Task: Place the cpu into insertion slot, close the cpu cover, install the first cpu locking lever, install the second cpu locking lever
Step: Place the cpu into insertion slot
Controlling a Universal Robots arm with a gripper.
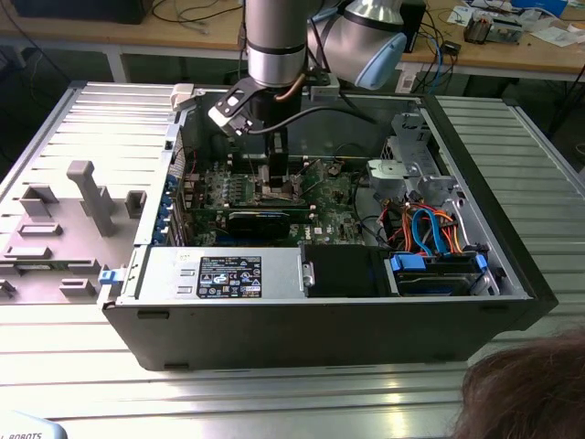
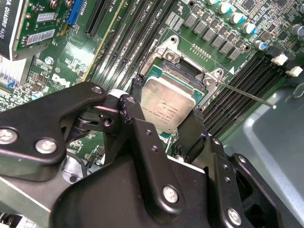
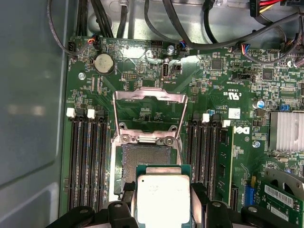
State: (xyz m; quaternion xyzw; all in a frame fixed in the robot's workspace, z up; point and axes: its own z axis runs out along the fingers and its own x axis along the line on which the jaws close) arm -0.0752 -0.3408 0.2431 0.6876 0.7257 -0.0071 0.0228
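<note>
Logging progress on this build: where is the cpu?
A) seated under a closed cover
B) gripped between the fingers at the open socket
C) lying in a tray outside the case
B: the fingers clamp the cpu over the insertion slot, with the cpu cover swung up.

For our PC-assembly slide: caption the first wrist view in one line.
Black gripper holds the silver-grey square cpu by the dark insertion slot, silvery cpu cover raised.
</note>
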